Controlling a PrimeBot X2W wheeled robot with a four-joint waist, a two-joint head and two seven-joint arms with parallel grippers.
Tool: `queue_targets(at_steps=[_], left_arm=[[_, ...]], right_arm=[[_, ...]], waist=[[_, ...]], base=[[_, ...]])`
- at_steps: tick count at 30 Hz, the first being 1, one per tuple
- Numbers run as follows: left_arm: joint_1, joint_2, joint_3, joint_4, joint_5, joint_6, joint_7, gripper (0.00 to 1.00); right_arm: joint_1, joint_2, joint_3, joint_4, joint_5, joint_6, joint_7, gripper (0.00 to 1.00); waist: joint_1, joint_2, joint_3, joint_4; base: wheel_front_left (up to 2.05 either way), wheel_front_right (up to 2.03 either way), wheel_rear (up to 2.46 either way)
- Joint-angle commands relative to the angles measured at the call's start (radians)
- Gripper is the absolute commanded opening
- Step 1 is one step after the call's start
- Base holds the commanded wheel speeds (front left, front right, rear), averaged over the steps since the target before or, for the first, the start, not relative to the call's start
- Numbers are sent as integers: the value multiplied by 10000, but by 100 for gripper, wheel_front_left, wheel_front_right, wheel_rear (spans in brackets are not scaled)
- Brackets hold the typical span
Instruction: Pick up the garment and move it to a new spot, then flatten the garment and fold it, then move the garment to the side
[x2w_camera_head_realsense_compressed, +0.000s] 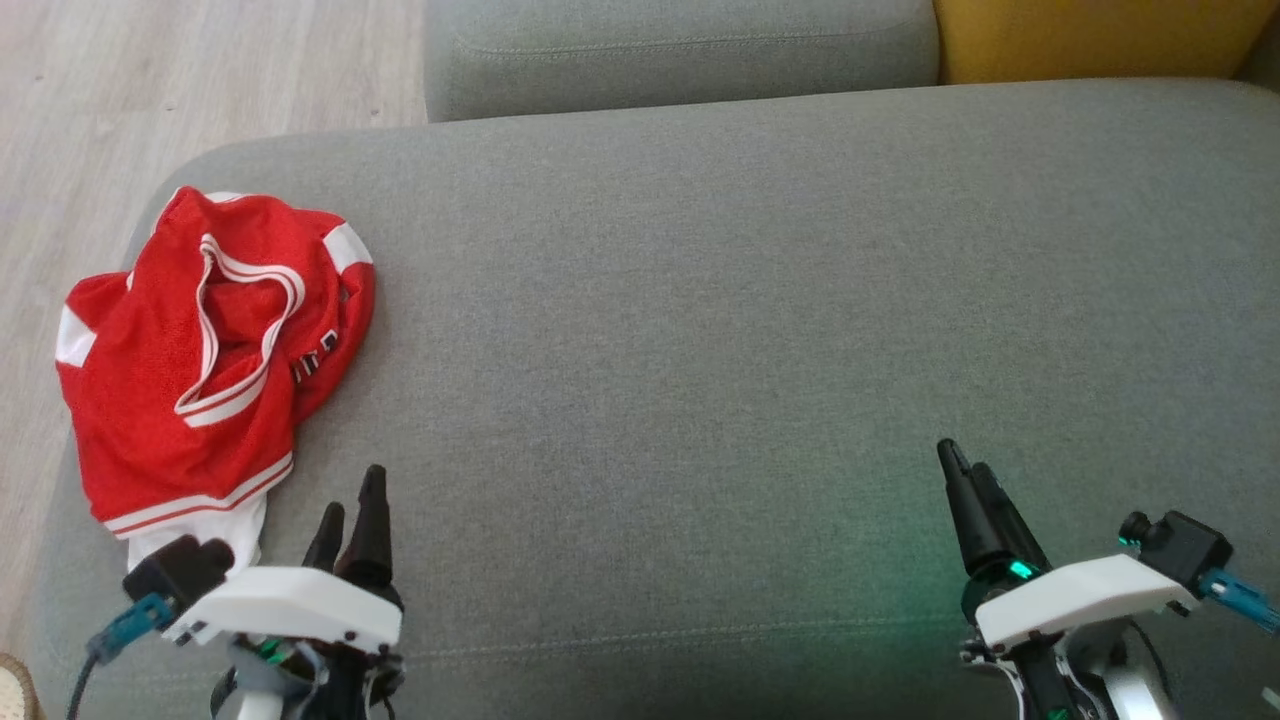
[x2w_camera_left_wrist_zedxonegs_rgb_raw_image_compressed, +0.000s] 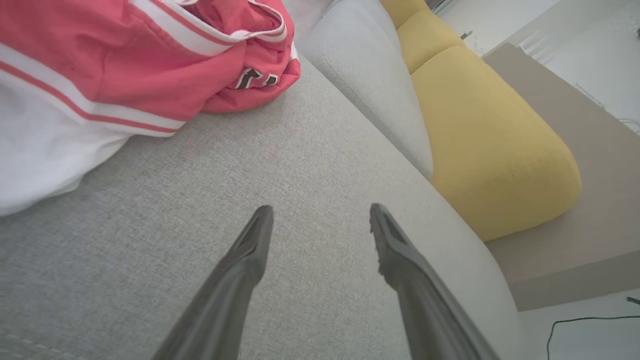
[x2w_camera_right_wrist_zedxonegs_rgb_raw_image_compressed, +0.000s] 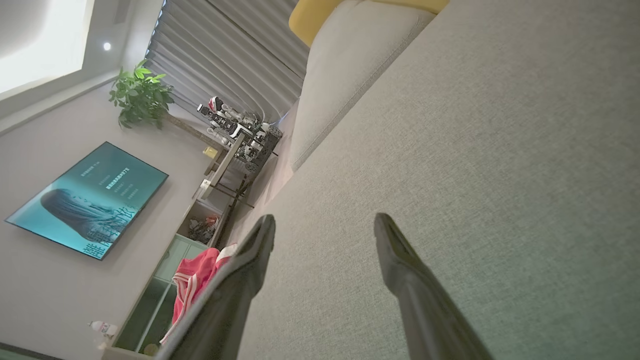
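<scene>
Garment: a red jersey (x2w_camera_head_realsense_compressed: 200, 360) with white stripes and white trim is seen crumpled in a heap at the left end of the seat cushion, close to its left edge; a white part is turned out at the near end, and dark lettering on a right-hand fold cannot be read
Left gripper: the left gripper (x2w_camera_head_realsense_compressed: 354, 490) is held with its two dark fingers spread apart, pointing up the head view; it is placed just beside the near right corner of the jersey, apart from the cloth, with a strip of gray fabric seen between them in the left wrist view
Right gripper: the right gripper (x2w_camera_head_realsense_compressed: 962, 458) is shown in its own wrist view with the fingers spread wide over bare gray fabric; it is placed at the lower right of the head view, well apart from the jersey
Seat cushion: a broad gray seat cushion (x2w_camera_head_realsense_compressed: 700, 300) is seen under both arms, with a stitched seam along its near edge
Back cushions: a gray back cushion (x2w_camera_head_realsense_compressed: 680, 50) and a yellow cushion (x2w_camera_head_realsense_compressed: 1090, 40) are set side by side beyond the far edge
Floor: pale wooden floor (x2w_camera_head_realsense_compressed: 200, 70) is seen to the left of the sofa
Room: a wall screen (x2w_camera_right_wrist_zedxonegs_rgb_raw_image_compressed: 87, 200), a potted plant (x2w_camera_right_wrist_zedxonegs_rgb_raw_image_compressed: 140, 97) and gray curtains (x2w_camera_right_wrist_zedxonegs_rgb_raw_image_compressed: 235, 55) are caught by the right wrist view
</scene>
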Motion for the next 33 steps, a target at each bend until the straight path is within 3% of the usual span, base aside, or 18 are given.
queue_targets(at_steps=[1,16,33], left_arm=[[-609,217,9,-459,361,130,-125,100],[-837,790,-1123,-934,2145,1263,-563,100],[-758,866,-1596,-1236,4008,1582,-1091,100]], right_arm=[[-456,-78,139,-416,-359,1,-166,100],[-514,-96,139,-697,-2179,1,-608,100],[-594,-117,223,-870,-4367,1,-1139,100]], waist=[[0,-1,-12,-6],[0,-1,0,-59],[0,-1,-82,-67]], base=[[0,0,0],[0,0,0],[0,0,0]])
